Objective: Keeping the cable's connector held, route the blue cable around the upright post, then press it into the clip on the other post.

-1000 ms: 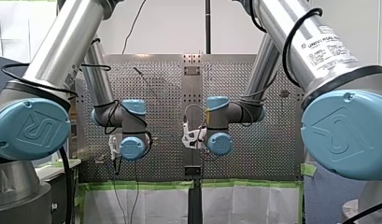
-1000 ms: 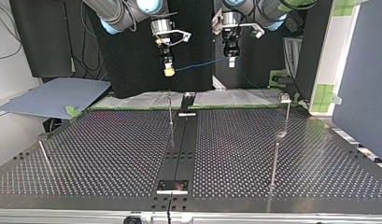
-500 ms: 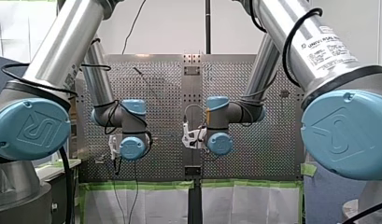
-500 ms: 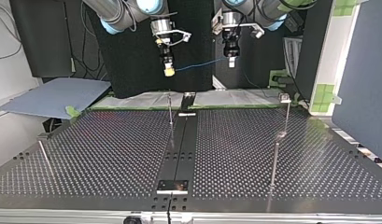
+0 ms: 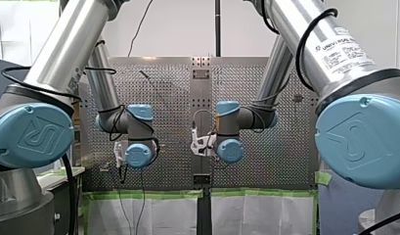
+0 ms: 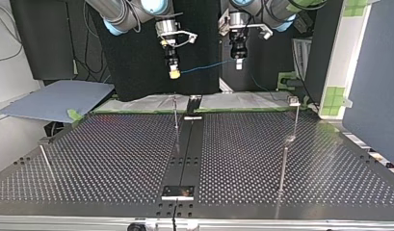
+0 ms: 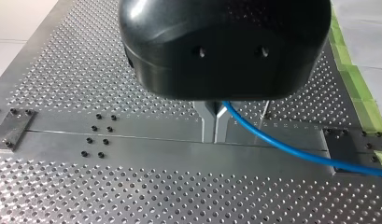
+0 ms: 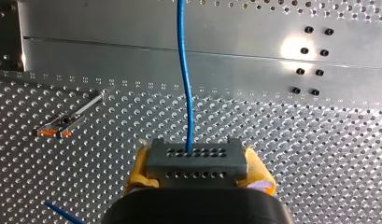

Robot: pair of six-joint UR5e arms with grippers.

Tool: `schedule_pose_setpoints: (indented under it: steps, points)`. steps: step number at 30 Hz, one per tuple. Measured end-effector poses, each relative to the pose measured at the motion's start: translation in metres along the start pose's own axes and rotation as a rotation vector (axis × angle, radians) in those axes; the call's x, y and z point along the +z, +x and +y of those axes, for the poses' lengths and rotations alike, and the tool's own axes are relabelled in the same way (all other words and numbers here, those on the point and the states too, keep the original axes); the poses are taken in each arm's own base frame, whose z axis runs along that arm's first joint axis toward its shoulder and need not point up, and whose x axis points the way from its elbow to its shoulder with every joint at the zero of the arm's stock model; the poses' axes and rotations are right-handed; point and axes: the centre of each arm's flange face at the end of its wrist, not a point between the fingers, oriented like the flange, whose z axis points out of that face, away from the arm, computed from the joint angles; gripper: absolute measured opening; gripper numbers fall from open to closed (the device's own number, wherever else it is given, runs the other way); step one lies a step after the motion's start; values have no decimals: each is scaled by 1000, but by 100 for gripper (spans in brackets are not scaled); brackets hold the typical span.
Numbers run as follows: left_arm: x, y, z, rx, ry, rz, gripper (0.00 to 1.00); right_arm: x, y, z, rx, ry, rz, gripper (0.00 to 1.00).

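The blue cable hangs stretched in the air between my two grippers, above the table's far edge. My right gripper, at the top view's left, is shut with its yellow pads on the grey connector; the cable leaves it straight ahead. My left gripper has its metal fingers shut on the blue cable, which trails off to one side. A thin upright post stands below my right gripper. A post with a clip head stands at the top view's right.
Another thin post stands nearer the camera at the top view's right, and a leaning one at its left. A smooth metal strip runs down the middle of the perforated table. A small orange-tipped fixture tops an upright post beside my right gripper.
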Motion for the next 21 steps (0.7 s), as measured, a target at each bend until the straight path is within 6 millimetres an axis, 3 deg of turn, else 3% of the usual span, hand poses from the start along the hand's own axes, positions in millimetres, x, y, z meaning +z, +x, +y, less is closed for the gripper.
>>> schedule_pose_setpoints:
  steps: [5,13,21]
  points:
    - [-1,5,4,19,-8,25,0,-1,-4,-1,-5,2,-13,0]
    - [-4,8,7,37,-12,51,0,-9,-36,-3,-28,10,-91,0]
    - [-4,8,7,38,-12,52,0,-9,-39,-3,-29,11,-97,0]
